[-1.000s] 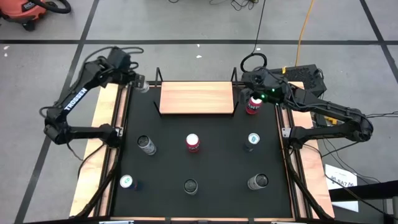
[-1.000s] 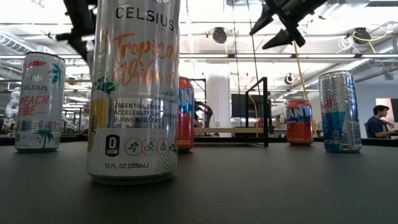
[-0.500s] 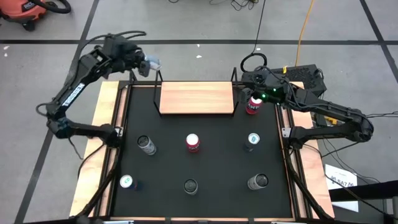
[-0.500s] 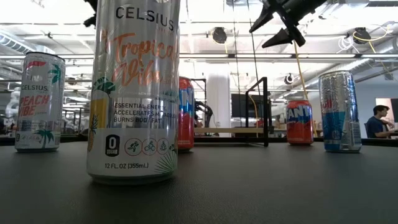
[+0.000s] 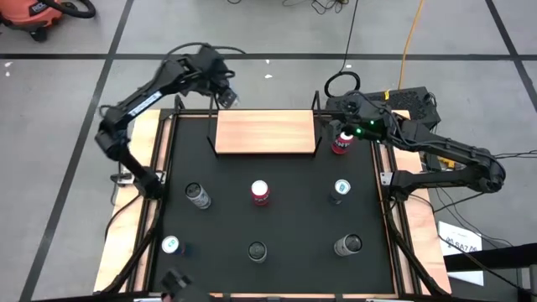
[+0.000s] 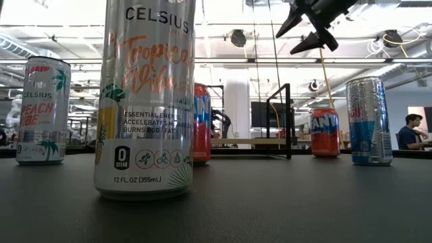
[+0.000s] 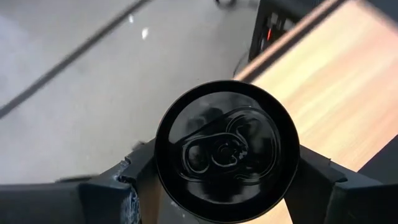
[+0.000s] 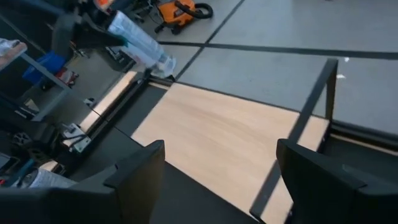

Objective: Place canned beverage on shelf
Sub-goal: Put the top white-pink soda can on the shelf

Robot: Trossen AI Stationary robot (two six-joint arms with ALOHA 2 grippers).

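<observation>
My left gripper [image 5: 224, 94] is shut on a silver can [image 7: 227, 152] in the air just beyond the far left corner of the shelf [image 5: 264, 132], a light wooden board with black posts. The can and that gripper also show in the right wrist view [image 8: 140, 40]. My right gripper [image 5: 340, 126] is open and empty, above a red can [image 5: 340, 143] that stands on the mat by the shelf's right end. In the low view it shows high up [image 6: 310, 23]. My left gripper pinches the can's side wall [image 7: 158, 165] between its two fingers, one on either side. The can's top end [image 7: 227, 152] faces back toward the wrist. The can is lifted clear and tilted, as the right wrist view shows.
Several cans stand on the black mat [image 5: 294, 226]: one silver [image 5: 198, 195], one red [image 5: 260, 192], one at the right [image 5: 340, 190], and three along the near side. A tall can [image 6: 145, 101] stands close before the low camera. The shelf board is bare.
My left gripper has risen from the table's far left corner and swung toward the right, to the shelf's far left corner, carrying the can clear of the table. My right gripper has kept its place, open.
</observation>
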